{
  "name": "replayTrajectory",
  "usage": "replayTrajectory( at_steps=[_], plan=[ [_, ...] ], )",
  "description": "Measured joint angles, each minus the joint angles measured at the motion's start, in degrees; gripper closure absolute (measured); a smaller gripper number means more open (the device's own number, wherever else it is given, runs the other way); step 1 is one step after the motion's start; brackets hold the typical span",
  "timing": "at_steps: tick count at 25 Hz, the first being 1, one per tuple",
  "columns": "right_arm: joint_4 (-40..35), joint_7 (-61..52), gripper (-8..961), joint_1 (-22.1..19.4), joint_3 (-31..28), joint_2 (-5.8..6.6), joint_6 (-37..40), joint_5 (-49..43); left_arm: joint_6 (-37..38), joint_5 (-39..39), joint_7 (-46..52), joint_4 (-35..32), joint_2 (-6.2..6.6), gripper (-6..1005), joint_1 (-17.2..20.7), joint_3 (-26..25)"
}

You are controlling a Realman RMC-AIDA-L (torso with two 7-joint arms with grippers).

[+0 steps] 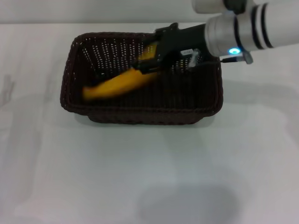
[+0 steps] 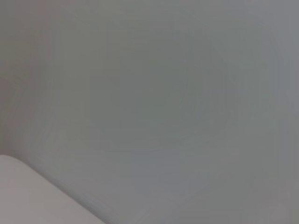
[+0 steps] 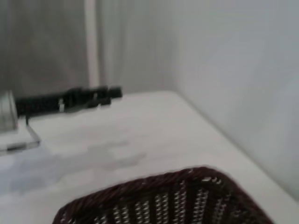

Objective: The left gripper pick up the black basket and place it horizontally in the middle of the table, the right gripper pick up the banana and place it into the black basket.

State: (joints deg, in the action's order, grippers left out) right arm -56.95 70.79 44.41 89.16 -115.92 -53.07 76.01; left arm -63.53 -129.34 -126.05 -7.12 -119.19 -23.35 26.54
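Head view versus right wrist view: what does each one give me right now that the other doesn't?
Only the head view shows the banana over the black basket, with the right gripper at its far end, reaching in over the back rim. Only the right wrist view shows the left gripper, held out over the table. Both show the basket's woven rim and the white table. The left gripper doesn't appear in the head view.

banana [image 1: 119, 83] motion-blurred, end under right gripper [image 1: 156, 55] hidden; finger state unreadable. Black basket [image 3: 163, 200] cut off in right wrist view. Left gripper out of head view.
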Motion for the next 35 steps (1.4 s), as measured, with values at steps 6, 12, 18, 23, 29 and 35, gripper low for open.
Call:
replayTrajectory(
  at_steps=[6,12,18,23,29,35],
  plan=[
    [-6.1,3.7,169,-10.4,-7.3,0.41,-2.4,9.4,-0.1,0.2,0.0,0.0,0.02,225,0.1,0.0],
    [-1.2,15.1,98,-19.4,-20.5,0.55,-13.3,33.4,-0.2,0.7,-0.2,0.0,0.11,226,0.1,0.0],
    [17.9,31.9,98,-22.9,-34.6,0.57,-21.3,50.2,-0.1,1.3,-0.4,-0.3,0.13,227,0.2,0.0],
    [35.3,58.0,98,-23.4,-46.2,0.52,-24.0,53.1,-0.1,5.7,-3.7,-2.1,0.34,228,-0.4,0.1],
    [47.4,78.9,98,-22.5,-54.8,0.32,-19.0,53.3,2.2,6.0,-16.8,-1.7,0.06,228,-2.8,0.1],
    [49.9,81.0,98,-20.2,-54.9,0.14,-16.7,53.4,4.3,5.2,-30.6,0.7,-0.21,228,-5.0,-0.3]
  ],
)
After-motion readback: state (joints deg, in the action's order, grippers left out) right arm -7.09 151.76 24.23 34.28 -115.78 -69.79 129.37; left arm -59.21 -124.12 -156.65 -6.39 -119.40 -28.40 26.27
